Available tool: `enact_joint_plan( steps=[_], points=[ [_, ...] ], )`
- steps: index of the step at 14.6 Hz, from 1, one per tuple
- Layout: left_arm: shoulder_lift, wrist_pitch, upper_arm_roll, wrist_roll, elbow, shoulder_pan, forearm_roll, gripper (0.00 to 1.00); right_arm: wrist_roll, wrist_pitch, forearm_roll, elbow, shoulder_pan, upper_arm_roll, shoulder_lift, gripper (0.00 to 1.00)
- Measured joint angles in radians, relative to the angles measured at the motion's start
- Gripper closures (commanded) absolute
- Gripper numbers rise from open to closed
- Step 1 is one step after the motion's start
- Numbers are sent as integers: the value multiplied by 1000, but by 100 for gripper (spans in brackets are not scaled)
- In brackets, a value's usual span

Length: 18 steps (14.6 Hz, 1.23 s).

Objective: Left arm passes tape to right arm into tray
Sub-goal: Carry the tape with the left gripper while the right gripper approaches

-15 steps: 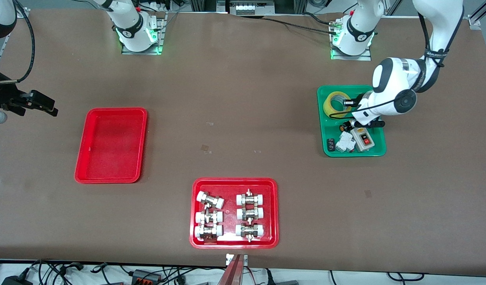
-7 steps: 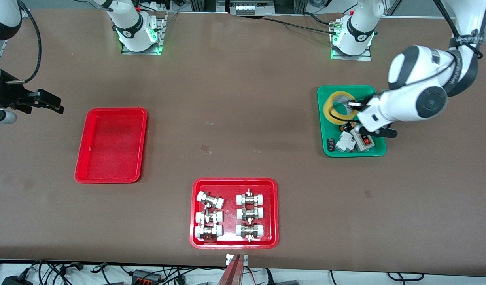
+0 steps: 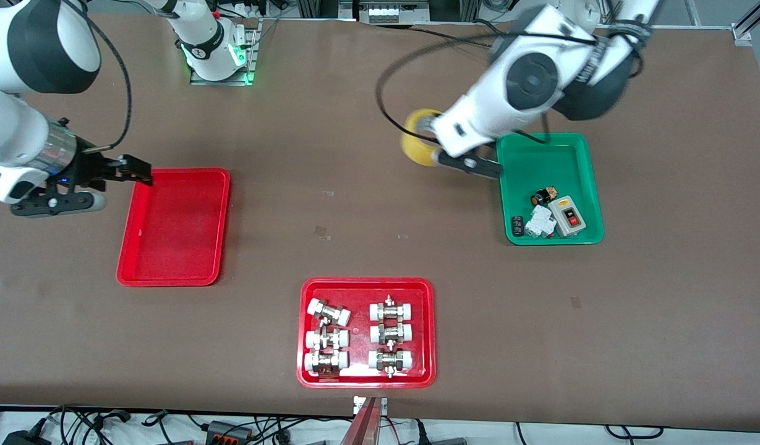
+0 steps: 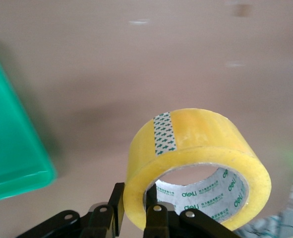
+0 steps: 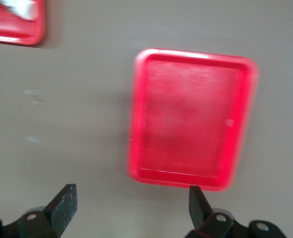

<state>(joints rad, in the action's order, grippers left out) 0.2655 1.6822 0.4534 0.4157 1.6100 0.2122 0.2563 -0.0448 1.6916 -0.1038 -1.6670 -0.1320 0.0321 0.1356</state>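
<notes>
My left gripper (image 3: 426,141) is shut on the wall of the yellow tape (image 3: 417,148), one finger inside the pale core and one outside. It holds the roll in the air over bare table, beside the green tray. In the left wrist view the tape (image 4: 201,134) stands on edge in the left gripper (image 4: 135,204). My right gripper (image 3: 138,173) is open and empty, over the edge of the plain red tray (image 3: 172,225) at the right arm's end. In the right wrist view the right gripper (image 5: 131,206) has wide-spread fingers and the empty tray (image 5: 186,119) lies ahead of them.
A green tray (image 3: 550,161) with a switch box and small parts lies at the left arm's end; its corner shows in the left wrist view (image 4: 12,148). A red tray (image 3: 305,321) of white-capped fittings sits nearer the front camera, mid-table.
My left arm has lifted the tape out of the green tray and carried it toward the table's middle. My right gripper has moved in from the table's end to the red tray's edge.
</notes>
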Motion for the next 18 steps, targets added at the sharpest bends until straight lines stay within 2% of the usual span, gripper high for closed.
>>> enact_joint_plan(
  steps=[2,5,11,15,18],
  points=[
    [55,7,0,39,-101,58,74,100,0,0,-133,1,-32,-3,5,0],
    [125,51,-1,120,-223,91,160,100,0,0,-264,11,-70,-5,17,0],
    [160,54,-20,142,-272,18,372,100,-2,3,-582,60,-121,-6,24,0],
    [162,54,-18,143,-274,11,388,100,49,18,-672,134,-218,-8,30,0],
    [162,54,-18,143,-275,9,388,100,125,78,-687,149,-297,-10,35,0]
  ],
)
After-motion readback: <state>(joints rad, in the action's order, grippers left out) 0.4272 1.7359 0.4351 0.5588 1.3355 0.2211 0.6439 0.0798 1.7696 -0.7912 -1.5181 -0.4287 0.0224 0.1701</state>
